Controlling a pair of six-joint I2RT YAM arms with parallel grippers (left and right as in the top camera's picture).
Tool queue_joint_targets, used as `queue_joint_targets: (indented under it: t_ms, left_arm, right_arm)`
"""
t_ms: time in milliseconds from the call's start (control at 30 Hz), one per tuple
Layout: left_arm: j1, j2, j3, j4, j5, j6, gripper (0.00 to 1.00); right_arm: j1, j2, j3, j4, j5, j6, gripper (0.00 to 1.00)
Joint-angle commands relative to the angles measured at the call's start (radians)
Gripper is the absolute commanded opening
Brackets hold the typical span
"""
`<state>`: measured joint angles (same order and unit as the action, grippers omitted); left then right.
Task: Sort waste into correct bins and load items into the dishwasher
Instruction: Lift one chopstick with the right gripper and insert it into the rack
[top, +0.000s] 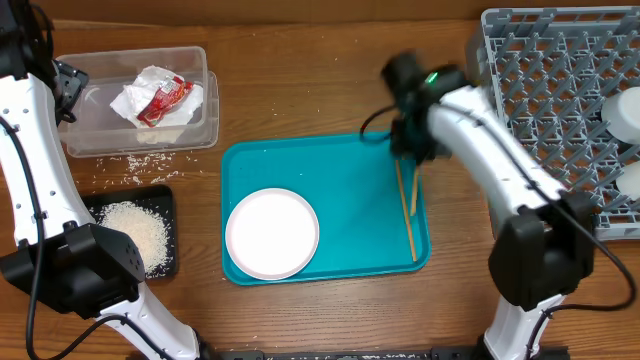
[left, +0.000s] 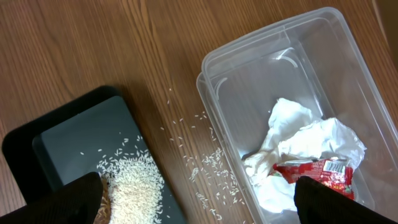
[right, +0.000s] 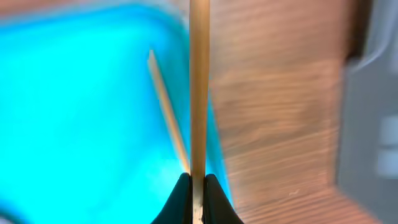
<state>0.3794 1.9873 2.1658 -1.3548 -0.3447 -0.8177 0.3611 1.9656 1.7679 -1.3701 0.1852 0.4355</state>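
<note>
While the right gripper (right: 198, 186) is clenched on one chopstick (right: 199, 74), pinching it near its middle so that it sticks out on both sides of the fingertips, the second chopstick (right: 166, 112) lies apart from it on the teal tray (right: 74, 112), close to the tray's right rim. One white plate (top: 272, 233) sits at the tray's front left, with bare teal floor between it and the two chopsticks. Bare desk (right: 273, 124) separates the tray's right edge from the one grey dish rack (top: 550, 90). Far left, the left gripper (left: 199, 202) hangs released above one clear tub (left: 267, 37) holding crumpled napkins (left: 298, 137) and one red wrapper (left: 317, 171), beside one black tray (left: 81, 137) with a rice pile (left: 134, 186); loose grains (left: 205, 162) dot the gap between them.
</note>
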Motion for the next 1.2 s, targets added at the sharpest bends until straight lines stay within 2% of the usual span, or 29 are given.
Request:
queue_joint_targets:
  t_ms: [0, 200, 300, 533, 767, 900, 1067, 1133, 1167]
  left_arm:
    - [-0.008, -0.029, -0.003, 0.0, -0.017, -0.02, 1.0]
    - [-0.008, -0.029, -0.003, 0.0, -0.017, -0.021, 1.0]
    - [-0.008, -0.029, -0.003, 0.0, -0.017, -0.02, 1.0]
    - [-0.008, -0.029, -0.003, 0.0, -0.017, -0.02, 1.0]
    - [-0.008, -0.029, -0.003, 0.0, -0.017, -0.02, 1.0]
    - [-0.008, -0.029, -0.003, 0.0, -0.017, -0.02, 1.0]
    - [-0.008, -0.029, -0.003, 0.0, -0.017, -0.021, 1.0]
    - [-0.008, -0.029, -0.003, 0.0, -0.017, -0.02, 1.0]
    - [-0.008, -0.029, -0.003, 0.0, -0.017, -0.02, 1.0]
  right_arm:
    - [-0.088, -0.025, 0.21, -0.071, 0.021, -0.161, 0.04]
    - [-0.259, -0.025, 0.411, -0.11, -0.041, -0.367, 0.04]
    - [-0.341, -0.024, 0.41, -0.067, -0.055, -0.45, 0.04]
    - [-0.494, -0.021, 0.382, 0.045, -0.242, -0.697, 0.04]
    - [-0.581, -0.01, 0.314, 0.175, -0.259, -0.727, 0.04]
    - [-0.592, 0.011, 0.243, 0.235, -0.259, -0.803, 0.04]
    - [-0.591, 0.06, 0.173, 0.293, -0.269, -0.803, 0.04]
    - [-0.59, 0.079, 0.154, 0.302, -0.295, -0.803, 0.08]
    - [-0.589, 0.09, 0.149, 0.304, -0.301, -0.802, 0.19]
